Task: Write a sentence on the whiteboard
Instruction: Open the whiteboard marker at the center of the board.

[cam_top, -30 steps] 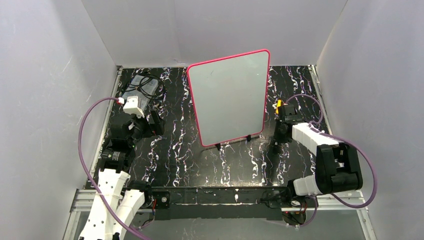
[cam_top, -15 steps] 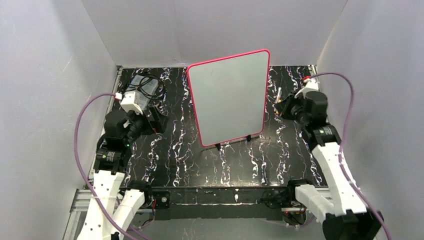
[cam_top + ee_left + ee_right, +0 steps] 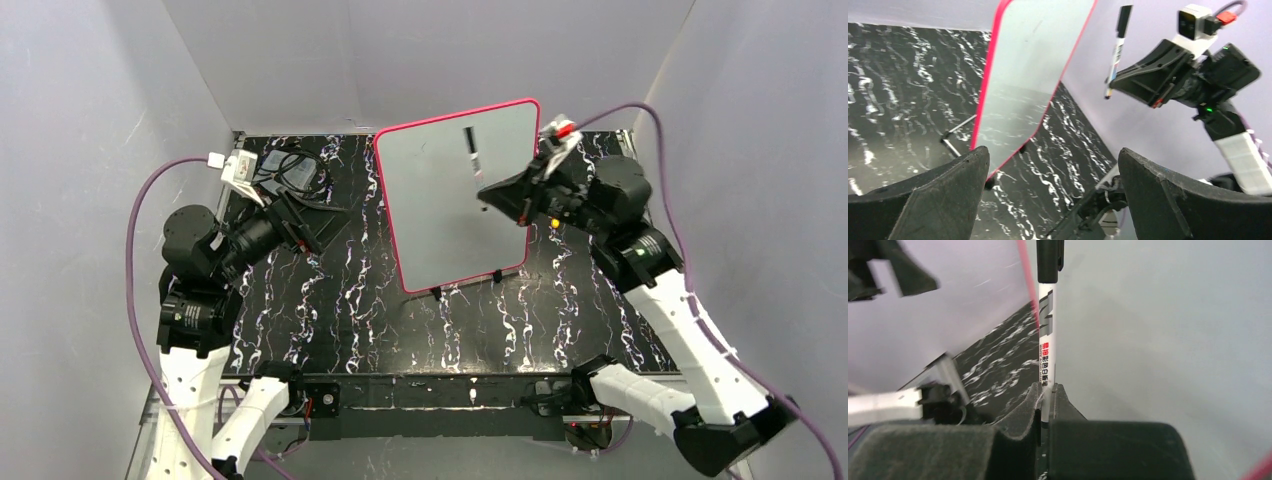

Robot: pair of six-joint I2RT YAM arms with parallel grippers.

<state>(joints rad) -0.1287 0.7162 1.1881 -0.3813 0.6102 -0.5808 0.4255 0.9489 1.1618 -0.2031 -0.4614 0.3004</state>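
Note:
The whiteboard point(image 3: 455, 200) stands upright at the table's middle, with a pink-red frame and a blank face; no sentence is in view on it. It also shows in the left wrist view as the whiteboard point(image 3: 1023, 75) and fills the right wrist view as the whiteboard point(image 3: 1168, 330). My right gripper point(image 3: 487, 190) hangs in front of the board's upper right, shut on a white marker point(image 3: 470, 150) whose black cap end points up. The marker point(image 3: 1046, 340) rises from between the right gripper point(image 3: 1046, 390) fingers. My left gripper point(image 3: 310, 215) stands open left of the board, holding nothing; the left gripper point(image 3: 1053, 155) faces the marker point(image 3: 1115, 50).
A clear box with black cables point(image 3: 283, 170) sits at the back left corner. Grey walls close in the black marbled table point(image 3: 400, 320) on three sides. The board rests on small black feet point(image 3: 436, 293).
My right arm has lifted from the table at the right and carried the marker up in front of the board. My left arm has risen and turned toward the board.

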